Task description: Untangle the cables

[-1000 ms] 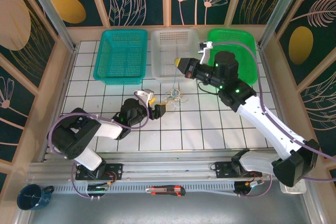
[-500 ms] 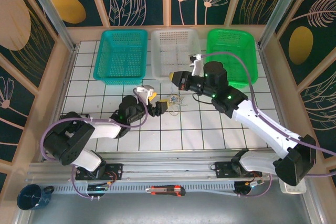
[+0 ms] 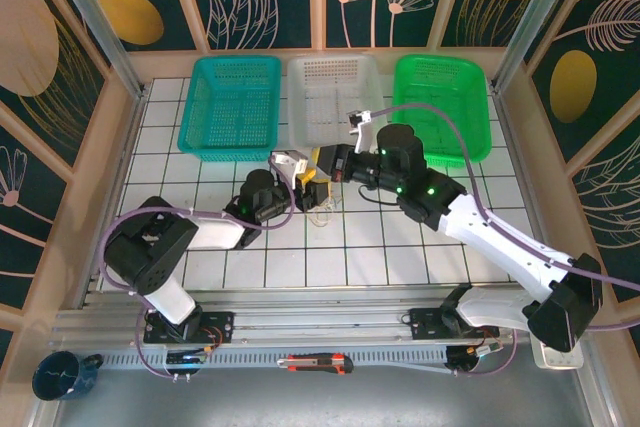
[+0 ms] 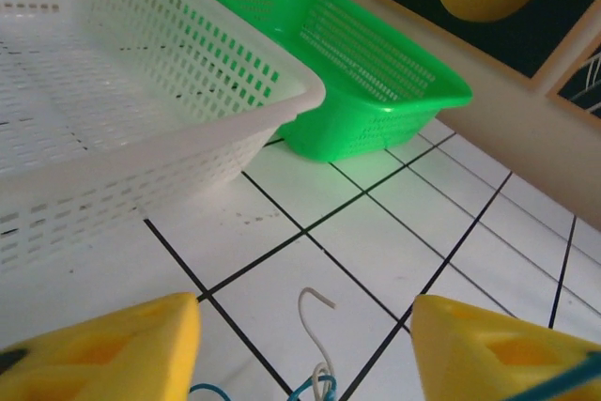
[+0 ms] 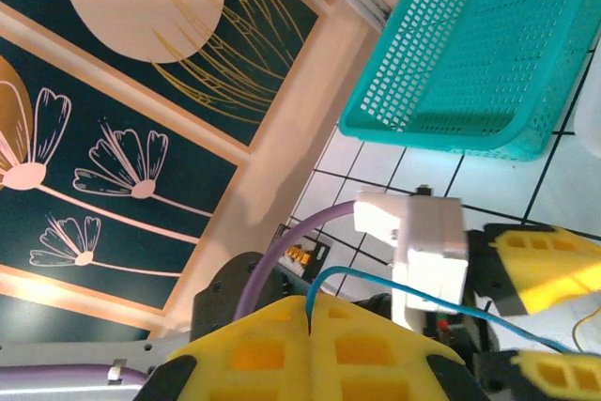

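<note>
The cables (image 3: pixel 322 207) lie in a small heap on the tiles just in front of the white basket (image 3: pixel 333 97), on its near side. In the left wrist view a whitish hooked end and a few blue loops (image 4: pixel 317 377) sit low between the yellow fingers.

The left gripper (image 3: pixel 312 184) hangs over that heap with its jaws spread wide and nothing between them. The right gripper (image 3: pixel 322 160) sits just beside it, between it and the basket's front wall. In its own wrist view the right gripper (image 5: pixel 310 312) is pinched closed on a blue strand (image 5: pixel 394 281), which runs out of the seam towards the left arm's fingers (a thin blue line also crosses the lower right corner of the left wrist view, probably the same strand, though too little of it shows to be sure).

The risk, as I judge it, is that nothing anchors the heap. If the right arm draws the blue strand away from the basket, the whole bundle may drag along or a knot may cinch tighter. The strand could also catch on the left finger, and with both grippers so close a careless move could knock them together.
</note>
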Action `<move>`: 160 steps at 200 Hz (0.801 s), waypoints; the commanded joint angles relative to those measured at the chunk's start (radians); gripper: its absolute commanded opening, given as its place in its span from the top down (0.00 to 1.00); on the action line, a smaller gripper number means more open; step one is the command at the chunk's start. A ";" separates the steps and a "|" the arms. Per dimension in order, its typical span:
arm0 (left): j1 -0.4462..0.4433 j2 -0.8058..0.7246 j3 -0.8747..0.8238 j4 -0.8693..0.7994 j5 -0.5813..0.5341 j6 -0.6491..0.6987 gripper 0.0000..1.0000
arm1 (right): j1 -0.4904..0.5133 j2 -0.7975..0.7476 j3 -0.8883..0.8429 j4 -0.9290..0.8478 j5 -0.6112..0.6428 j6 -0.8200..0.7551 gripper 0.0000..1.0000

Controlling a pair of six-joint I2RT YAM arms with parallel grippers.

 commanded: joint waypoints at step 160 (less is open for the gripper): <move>-0.007 0.138 -0.121 0.155 0.020 -0.076 0.87 | -0.305 -0.099 0.379 0.065 -0.093 0.029 1.00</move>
